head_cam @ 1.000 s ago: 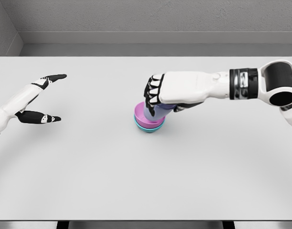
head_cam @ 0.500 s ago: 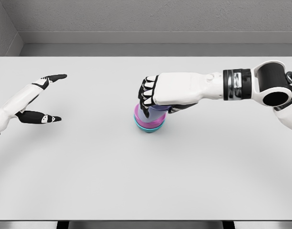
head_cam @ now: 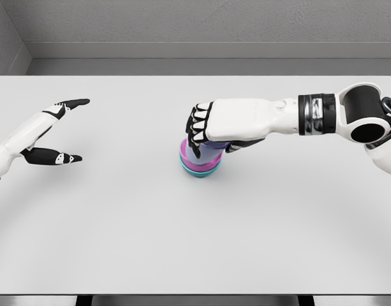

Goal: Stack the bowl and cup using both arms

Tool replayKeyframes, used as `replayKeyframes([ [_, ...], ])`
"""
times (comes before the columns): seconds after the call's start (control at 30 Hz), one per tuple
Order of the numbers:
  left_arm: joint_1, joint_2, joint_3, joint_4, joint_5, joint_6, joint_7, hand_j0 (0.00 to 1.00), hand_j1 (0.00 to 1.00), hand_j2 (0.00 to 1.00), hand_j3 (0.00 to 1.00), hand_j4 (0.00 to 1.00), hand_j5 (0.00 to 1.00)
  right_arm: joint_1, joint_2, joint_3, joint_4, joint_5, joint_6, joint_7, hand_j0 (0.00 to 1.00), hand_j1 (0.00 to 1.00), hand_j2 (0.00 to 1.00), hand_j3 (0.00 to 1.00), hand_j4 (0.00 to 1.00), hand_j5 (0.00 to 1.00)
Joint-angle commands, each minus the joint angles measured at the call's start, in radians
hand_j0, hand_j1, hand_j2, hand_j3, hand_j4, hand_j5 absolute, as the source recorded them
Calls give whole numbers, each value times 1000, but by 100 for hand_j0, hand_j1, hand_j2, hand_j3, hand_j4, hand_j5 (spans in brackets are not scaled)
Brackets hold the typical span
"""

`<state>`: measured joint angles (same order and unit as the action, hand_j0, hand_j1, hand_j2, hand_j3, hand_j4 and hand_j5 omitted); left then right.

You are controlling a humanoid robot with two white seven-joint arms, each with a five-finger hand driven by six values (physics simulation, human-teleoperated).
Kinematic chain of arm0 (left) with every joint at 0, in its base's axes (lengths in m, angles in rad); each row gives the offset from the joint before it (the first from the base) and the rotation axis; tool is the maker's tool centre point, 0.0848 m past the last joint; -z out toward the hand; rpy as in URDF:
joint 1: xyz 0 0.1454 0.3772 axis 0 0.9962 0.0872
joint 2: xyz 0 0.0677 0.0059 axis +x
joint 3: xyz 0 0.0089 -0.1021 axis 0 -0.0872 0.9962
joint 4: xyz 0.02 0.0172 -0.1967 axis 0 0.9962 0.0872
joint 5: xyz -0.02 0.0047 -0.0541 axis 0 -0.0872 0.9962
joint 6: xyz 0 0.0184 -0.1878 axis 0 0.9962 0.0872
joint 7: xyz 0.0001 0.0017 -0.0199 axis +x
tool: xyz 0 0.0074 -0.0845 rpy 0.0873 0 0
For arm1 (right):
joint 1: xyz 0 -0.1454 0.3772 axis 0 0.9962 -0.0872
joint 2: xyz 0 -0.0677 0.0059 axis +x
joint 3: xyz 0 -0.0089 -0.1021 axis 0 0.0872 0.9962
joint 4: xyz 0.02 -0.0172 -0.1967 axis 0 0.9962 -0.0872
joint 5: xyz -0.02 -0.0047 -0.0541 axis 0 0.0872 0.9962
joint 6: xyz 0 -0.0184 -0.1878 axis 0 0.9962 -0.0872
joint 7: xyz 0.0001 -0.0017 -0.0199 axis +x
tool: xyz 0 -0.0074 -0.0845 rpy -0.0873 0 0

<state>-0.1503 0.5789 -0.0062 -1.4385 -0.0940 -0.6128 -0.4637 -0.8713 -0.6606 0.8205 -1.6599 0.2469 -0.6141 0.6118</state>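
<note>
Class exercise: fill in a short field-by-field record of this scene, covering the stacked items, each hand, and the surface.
Stack: lavender cup sitting in pink bowl, which nests in teal bowl
Right hand: over the stack, fingers curled around the cup
Left hand: far left, open, holding nothing
Surface: white table

My rig's two arms are clad in smooth white shells. The right hand (head_cam: 211, 124) has a white back and black fingers (head_cam: 196, 127) with white knuckle plates; its forearm carries a black-and-silver ringed wrist band and a black cylindrical joint. My left hand (head_cam: 45, 132) shows black fingertips with small white markings.
</note>
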Motion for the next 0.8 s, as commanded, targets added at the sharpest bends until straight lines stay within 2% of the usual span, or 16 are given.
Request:
replayKeyframes([
  [0.0,0,1,0,0,8,2,0,100,100,100,100,100,100,-2,-2,0,5,-5,3,-1,49,49,49,49,49,49],
  [0.77,0,-7,0,0,8,2,-3,100,100,100,100,100,100,-6,7,9,58,8,3,-1,49,49,49,49,49,49],
])
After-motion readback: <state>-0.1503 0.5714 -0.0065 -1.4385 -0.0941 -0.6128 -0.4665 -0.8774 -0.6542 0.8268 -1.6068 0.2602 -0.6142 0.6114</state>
